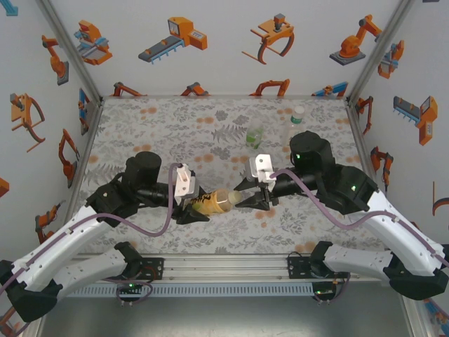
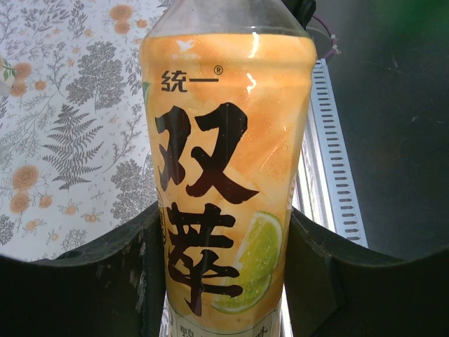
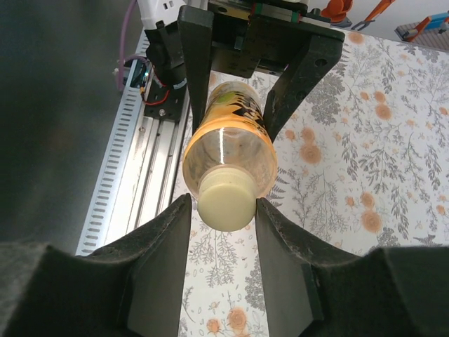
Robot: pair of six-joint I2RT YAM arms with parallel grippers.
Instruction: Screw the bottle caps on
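Lying level between the two arms, the amber-yellow bottle [image 1: 214,202] hangs near the front edge of the floral desk [image 1: 154,133], its base toward the left arm and its neck toward the right. The left claw [image 1: 191,209] is clamped on the bottle's lower body, one dark finger [image 2: 105,281] pressed against each side of the orange label with its black characters and lime picture. The bottle's upper part is clear and looks empty.

A pale yellowish cap [image 3: 224,203] sits on the neck, facing the right wrist camera. The right claw [image 1: 251,202] has its two fingers [image 3: 161,267] standing just beside that cap, one on either side. Whether they actually press it I cannot tell.

Well apart, toward the back right of the desk, a translucent green bottle [image 1: 255,135] and a clear bottle with a green-white band [image 1: 295,123] stand upright near each other.
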